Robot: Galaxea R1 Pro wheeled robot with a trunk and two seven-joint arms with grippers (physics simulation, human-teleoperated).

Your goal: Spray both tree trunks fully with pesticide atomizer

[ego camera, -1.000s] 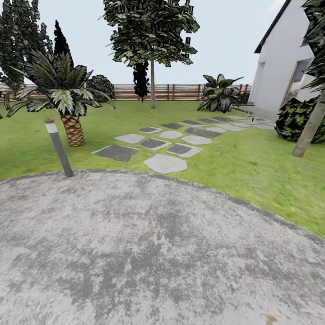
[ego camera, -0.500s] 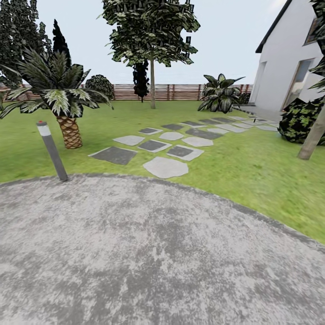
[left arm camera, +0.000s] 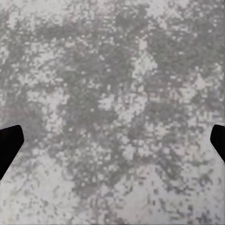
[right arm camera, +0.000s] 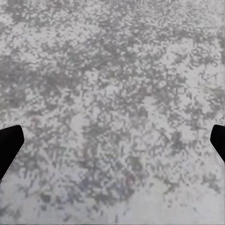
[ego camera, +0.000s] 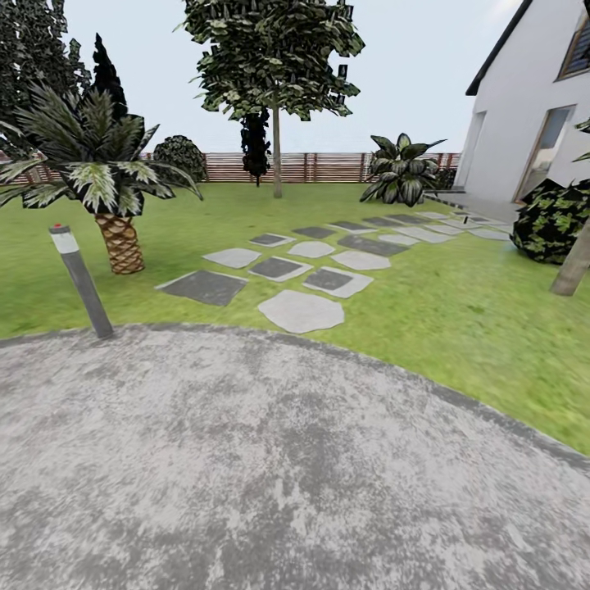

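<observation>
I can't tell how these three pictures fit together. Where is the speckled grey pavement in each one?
Head view: the pavement takes up the lower half, and its curved edge meets the grass.
Left wrist view: the pavement lies close under the camera, across the middle.
Right wrist view: the pavement again, close up, across the middle.
Shared landmark: its mottled grey and white speckle.

Left wrist view: two matte black finger tips (left arm camera: 9, 147) of left gripper (left arm camera: 112, 145) showed as flat dark wedges at 9 and 3 o'clock edges, angular outline, upper corners slanted, no markings, screws or cables visible.

Right wrist view: right gripper (right arm camera: 112, 145) looked identical; black finger tips (right arm camera: 9, 147) at 9 and 3 o'clock, plain, featureless, sharply cut silhouettes.
</observation>
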